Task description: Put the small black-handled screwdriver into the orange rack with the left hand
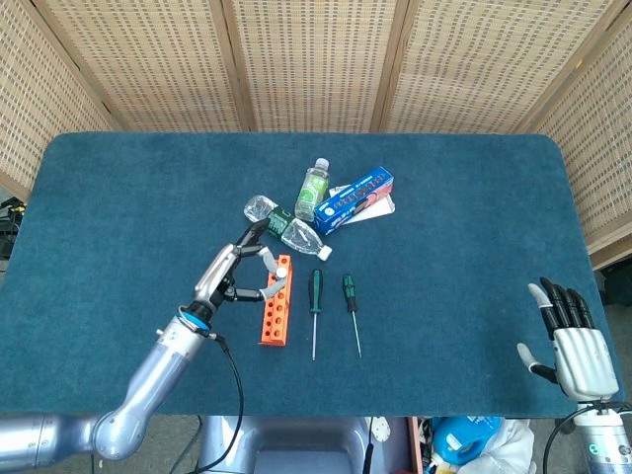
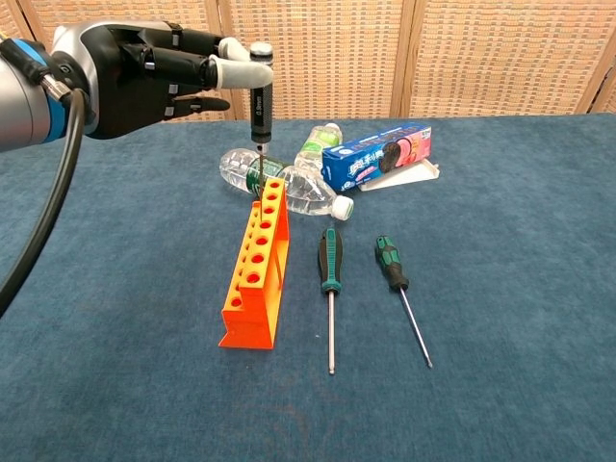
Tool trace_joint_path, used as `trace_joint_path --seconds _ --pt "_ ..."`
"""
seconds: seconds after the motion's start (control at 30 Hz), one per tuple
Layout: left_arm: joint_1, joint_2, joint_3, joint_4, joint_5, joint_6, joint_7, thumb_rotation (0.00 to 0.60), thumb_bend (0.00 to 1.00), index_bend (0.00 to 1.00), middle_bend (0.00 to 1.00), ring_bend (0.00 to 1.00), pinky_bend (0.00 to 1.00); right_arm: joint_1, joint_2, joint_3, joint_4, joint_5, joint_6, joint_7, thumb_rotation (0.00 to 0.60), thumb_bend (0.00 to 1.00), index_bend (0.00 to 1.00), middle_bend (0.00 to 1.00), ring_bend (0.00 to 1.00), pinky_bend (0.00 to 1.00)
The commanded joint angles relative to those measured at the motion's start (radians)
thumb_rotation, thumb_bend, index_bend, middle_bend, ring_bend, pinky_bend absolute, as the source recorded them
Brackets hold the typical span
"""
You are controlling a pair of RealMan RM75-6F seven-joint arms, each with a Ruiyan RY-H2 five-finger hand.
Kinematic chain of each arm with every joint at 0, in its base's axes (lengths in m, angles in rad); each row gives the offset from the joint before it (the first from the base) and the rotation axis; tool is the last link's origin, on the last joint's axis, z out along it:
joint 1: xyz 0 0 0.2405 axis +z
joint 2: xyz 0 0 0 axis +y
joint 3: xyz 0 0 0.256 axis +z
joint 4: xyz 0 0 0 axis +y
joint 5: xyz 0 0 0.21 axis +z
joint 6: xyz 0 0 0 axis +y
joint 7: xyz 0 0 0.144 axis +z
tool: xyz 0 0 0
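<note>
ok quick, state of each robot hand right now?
Left robot hand: holding the small black-handled screwdriver upright above the orange rack.
Right robot hand: open, holding nothing.

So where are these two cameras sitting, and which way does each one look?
Head view: high above the near edge, looking steeply down on the blue felt table; shows the silver left arm, left hand and the idle right hand.
Chest view: well above the table, looking down across it towards the wicker screens; only the left hand shows.
Shared: the orange plastic rack, the small black-handled screwdriver pinched upright above it, and two green-handled screwdrivers.
</note>
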Motion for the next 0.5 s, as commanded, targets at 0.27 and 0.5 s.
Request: trace_joint_path --seconds 0.27,0.5 --pt "-0.009 -0.011 0.012 0.011 0.006 0.002 0.012 0.600 0.32 0.62 0.05 0.00 0.00 -0.001 0.002 0.001 -0.001 0.001 0.002 0.003 0.600 0.28 0.00 0.00 0.00 0.00" --pt "-0.012 -0.015 0.013 0.020 0.006 0.002 0.013 0.600 0.32 0.62 0.05 0.00 0.00 -0.001 0.003 0.000 -0.002 0.000 0.001 0.002 0.600 0.28 0.00 0.00 0.00 0.00"
